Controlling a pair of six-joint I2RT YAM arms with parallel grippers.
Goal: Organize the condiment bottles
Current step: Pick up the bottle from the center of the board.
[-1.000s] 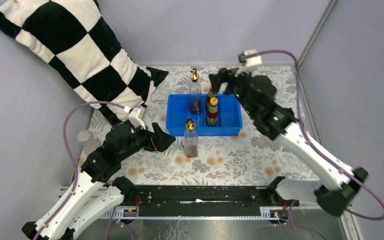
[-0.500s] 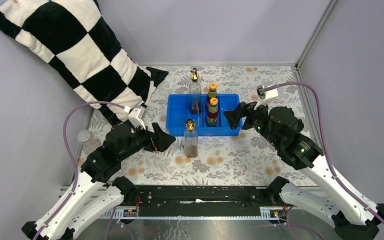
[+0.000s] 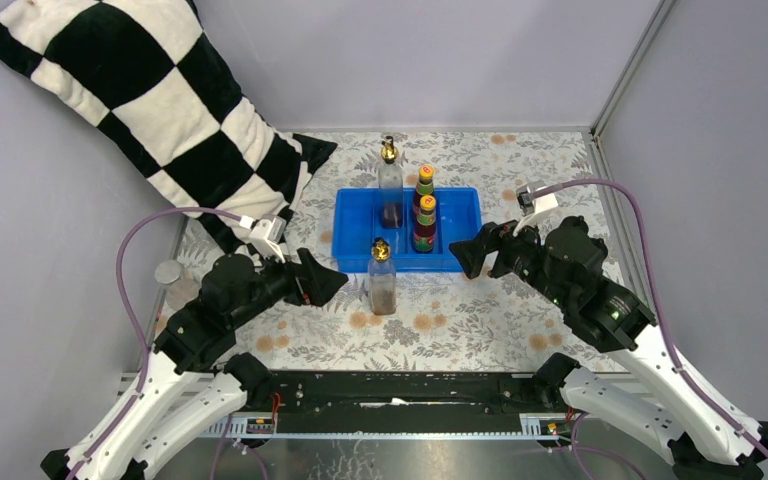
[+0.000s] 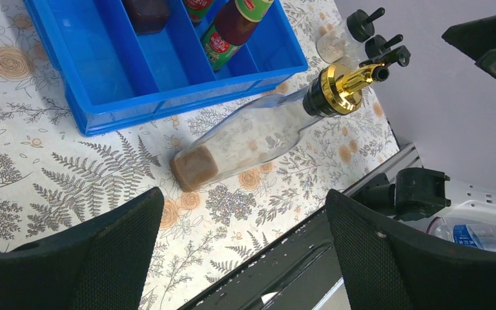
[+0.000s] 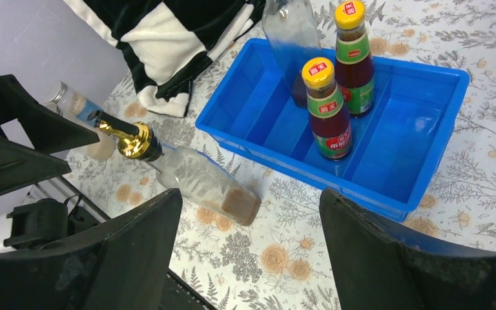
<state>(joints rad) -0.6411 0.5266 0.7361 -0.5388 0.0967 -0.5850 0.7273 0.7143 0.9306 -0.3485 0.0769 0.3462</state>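
Observation:
A clear gold-spouted bottle stands on the floral cloth just in front of the blue tray. Inside the tray stand a second gold-spouted bottle and two dark orange-capped bottles. My left gripper is open, left of the front bottle and apart from it. My right gripper is open at the tray's near right corner, holding nothing. A silver-lidded jar stands at the far left. Two black-capped shakers show in the left wrist view, beyond the tray's right end.
A black-and-white checked pillow leans in the back left corner, touching the cloth near the tray. A black rail runs along the near table edge. Grey walls close in the left, back and right sides.
My right arm has drawn back from above the rear orange-capped bottle to the tray's near right corner, empty. My left arm has shifted slightly.

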